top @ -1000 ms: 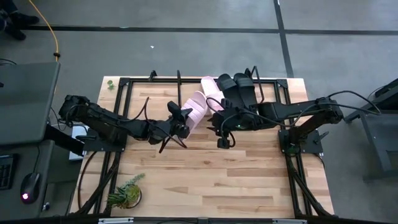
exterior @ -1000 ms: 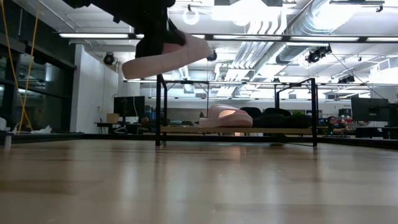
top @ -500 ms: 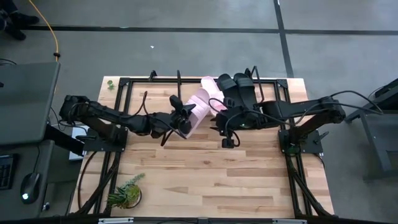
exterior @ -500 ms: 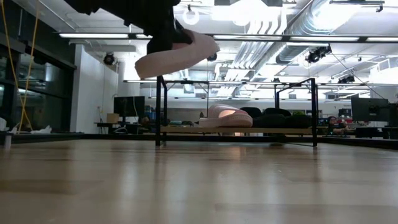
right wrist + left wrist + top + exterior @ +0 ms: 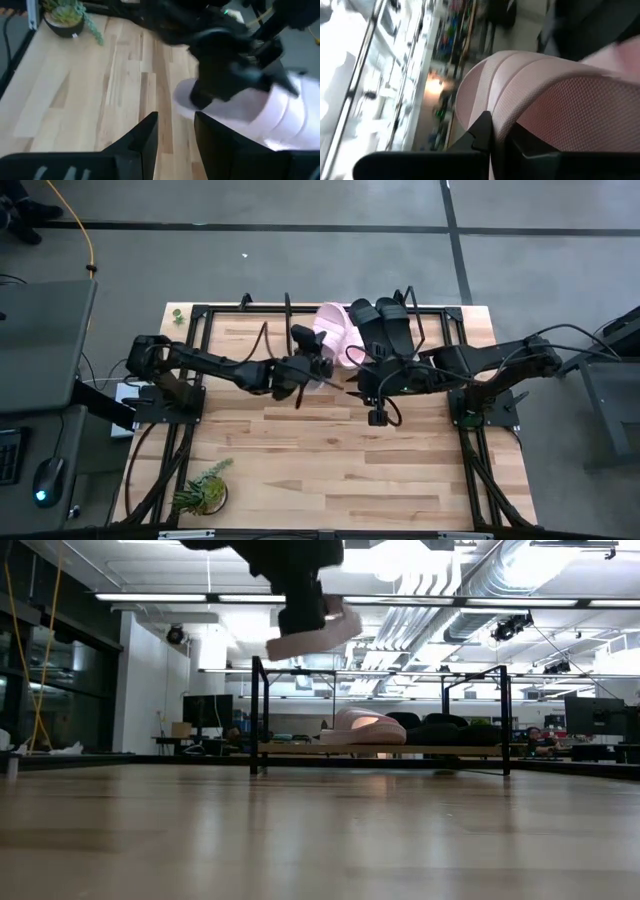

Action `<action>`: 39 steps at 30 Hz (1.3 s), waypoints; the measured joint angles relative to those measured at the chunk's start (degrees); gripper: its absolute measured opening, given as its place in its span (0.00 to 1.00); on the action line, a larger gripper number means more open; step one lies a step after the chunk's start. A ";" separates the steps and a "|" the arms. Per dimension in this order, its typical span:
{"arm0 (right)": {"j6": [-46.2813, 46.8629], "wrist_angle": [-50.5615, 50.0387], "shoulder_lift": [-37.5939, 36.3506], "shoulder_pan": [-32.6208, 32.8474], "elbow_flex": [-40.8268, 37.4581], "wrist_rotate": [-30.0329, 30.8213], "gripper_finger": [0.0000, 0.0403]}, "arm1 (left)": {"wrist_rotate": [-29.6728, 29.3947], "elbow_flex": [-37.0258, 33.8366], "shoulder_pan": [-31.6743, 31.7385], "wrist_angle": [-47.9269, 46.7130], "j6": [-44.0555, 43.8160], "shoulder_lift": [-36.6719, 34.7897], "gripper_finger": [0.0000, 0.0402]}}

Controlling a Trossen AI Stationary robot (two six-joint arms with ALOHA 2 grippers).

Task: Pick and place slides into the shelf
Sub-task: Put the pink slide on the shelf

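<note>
The left gripper [image 5: 318, 365], clamped on a pale pink slide [image 5: 312, 632] held aloft, should probably lower it level onto the shelf [image 5: 380, 750] board beside its mate ahead; the right gripper [image 5: 372, 387] waits half-open alongside.

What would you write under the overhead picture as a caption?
Left gripper carries a pink slide toward the shelf, where three slides already sit; right gripper waits alongside.

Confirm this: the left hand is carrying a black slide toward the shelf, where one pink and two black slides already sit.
Wrong colour. The left hand holds a pale pink slide, as the low and left wrist views show. The rest stands: one pink and two black slides sit on the shelf.
</note>
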 joint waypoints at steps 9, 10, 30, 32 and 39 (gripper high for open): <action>2.39 -2.63 -0.96 2.14 0.00 5.41 0.30 | -1.88 2.30 4.43 -6.27 -8.41 1.90 0.03; 2.35 -2.61 -1.20 2.24 0.00 5.70 0.30 | -1.73 2.30 5.27 -7.43 -9.74 1.90 0.03; 1.85 -2.43 -1.84 2.59 0.00 5.94 0.30 | 2.08 2.26 10.36 -14.13 -20.51 2.97 0.03; 1.85 -2.38 -1.84 2.59 0.00 5.94 0.30 | 1.81 2.24 10.50 -14.70 -20.47 3.40 0.01; 1.90 -2.12 -1.81 2.59 0.00 5.71 0.30 | 0.60 2.35 12.00 -15.23 -21.58 5.39 0.02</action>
